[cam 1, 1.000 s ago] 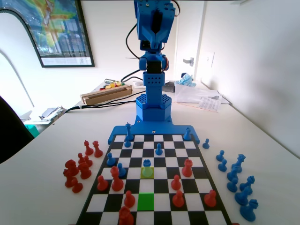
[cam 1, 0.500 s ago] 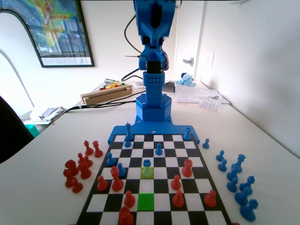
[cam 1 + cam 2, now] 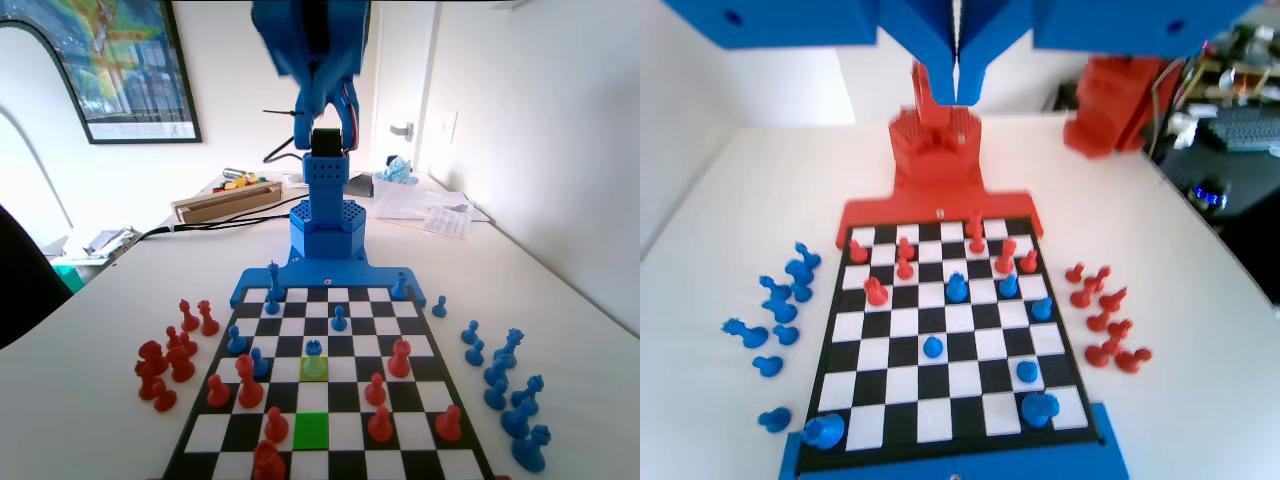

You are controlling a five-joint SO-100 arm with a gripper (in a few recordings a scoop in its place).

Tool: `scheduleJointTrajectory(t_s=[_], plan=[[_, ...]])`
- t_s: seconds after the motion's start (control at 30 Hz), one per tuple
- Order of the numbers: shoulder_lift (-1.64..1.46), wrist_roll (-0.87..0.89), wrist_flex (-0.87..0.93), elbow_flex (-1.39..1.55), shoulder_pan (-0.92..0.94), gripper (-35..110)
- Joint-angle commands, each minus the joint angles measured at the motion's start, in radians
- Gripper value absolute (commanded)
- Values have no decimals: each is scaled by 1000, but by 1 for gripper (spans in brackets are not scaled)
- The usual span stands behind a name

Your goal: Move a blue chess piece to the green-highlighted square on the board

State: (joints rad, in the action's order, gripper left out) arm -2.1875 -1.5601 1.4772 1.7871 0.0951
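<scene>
The short blue chess piece with a notched top stands on the pale yellow-green square near the middle of the board. Two rows nearer the fixed camera, in the same column, lies the bare green-highlighted square. My gripper hangs high above the board at the top of the wrist view. Its jaws are pressed together with nothing between them, far from the piece.
Red pieces flank the green square on both sides. Other blue pieces stand on the board. Off the board in the fixed view are red pieces on the left and blue pieces on the right.
In the fixed view the arm's upper part has swung left and now looms larger at the top. No piece on the board has moved.
</scene>
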Motion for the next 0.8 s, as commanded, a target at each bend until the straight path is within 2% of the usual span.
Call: scheduleJointTrajectory(t_s=[0.0,0.53,0.77], plan=[[114,15,-51,-75,38,1],[509,181,-310,-44,63,2],[614,247,-382,15,48,8]])
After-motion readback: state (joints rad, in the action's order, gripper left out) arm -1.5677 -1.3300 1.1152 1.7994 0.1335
